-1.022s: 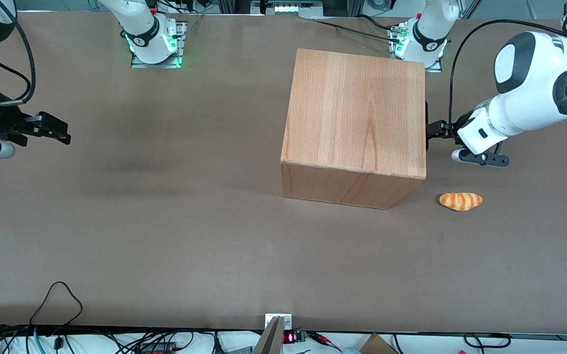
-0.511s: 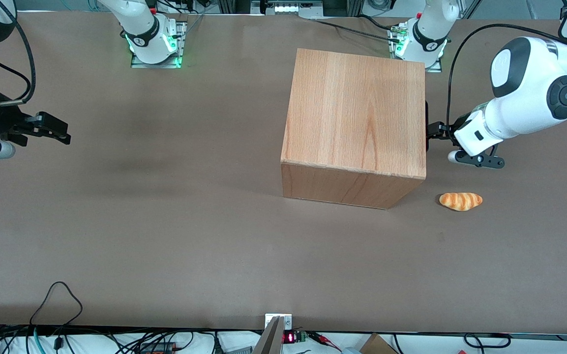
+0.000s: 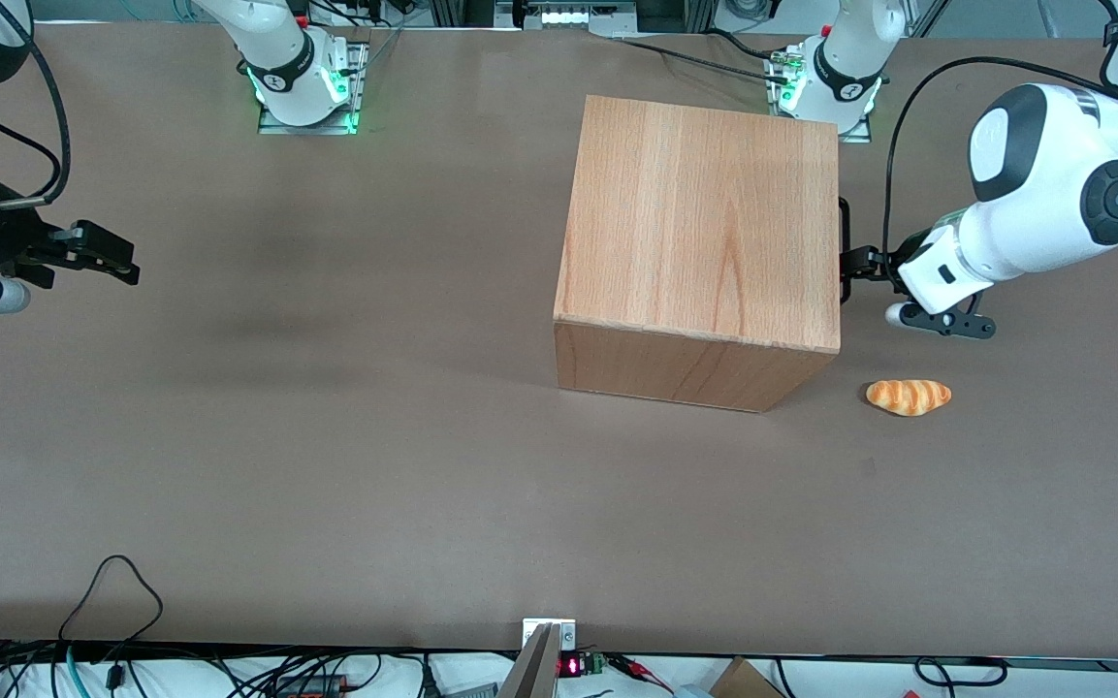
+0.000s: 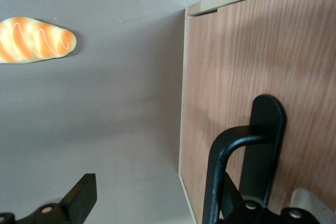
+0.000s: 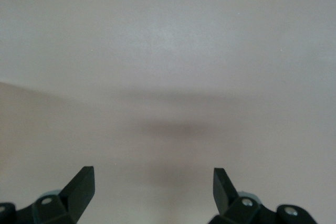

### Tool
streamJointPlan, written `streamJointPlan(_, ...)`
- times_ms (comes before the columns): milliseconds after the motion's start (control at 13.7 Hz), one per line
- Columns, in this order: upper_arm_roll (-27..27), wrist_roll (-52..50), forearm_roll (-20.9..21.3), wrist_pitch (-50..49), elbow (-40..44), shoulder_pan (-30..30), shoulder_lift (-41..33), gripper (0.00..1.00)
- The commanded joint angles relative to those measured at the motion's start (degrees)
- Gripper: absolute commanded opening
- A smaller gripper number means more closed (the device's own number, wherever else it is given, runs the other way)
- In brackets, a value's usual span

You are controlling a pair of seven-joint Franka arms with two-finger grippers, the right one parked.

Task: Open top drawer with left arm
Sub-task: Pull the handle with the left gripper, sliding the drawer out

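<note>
The wooden cabinet [image 3: 699,218] stands with its drawer fronts facing the working arm's end of the table. In the front view only the black bar handle [image 3: 845,242] shows at the cabinet's edge. The left wrist view shows the top drawer's flat wood front [image 4: 262,51] and its handle [image 4: 220,161] close up. My left gripper [image 3: 859,264] is at the handle, open [image 4: 156,195]. One finger [image 4: 79,200] hangs free over the table. The other finger sits right at the handle bar and is partly hidden by it.
A striped orange bread roll [image 3: 909,396] [image 4: 34,40] lies on the brown table [image 3: 326,436] beside the cabinet, nearer the front camera than my gripper. The left arm's bulky white elbow [image 3: 1053,194] hangs above the table at the working arm's end.
The left arm's wrist has shifted slightly downward, and a little more of the black handle shows at the cabinet's edge. The roll has not moved.
</note>
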Motion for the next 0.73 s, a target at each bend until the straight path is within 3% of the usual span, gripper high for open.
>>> streamJointPlan(0,0.13,1.97,-0.83,1.08,-0.32,1.61,0.45,1.00)
streamJointPlan(657,0.31,1.88,2.94,1.16,-0.23,5.56,0.45,1.00)
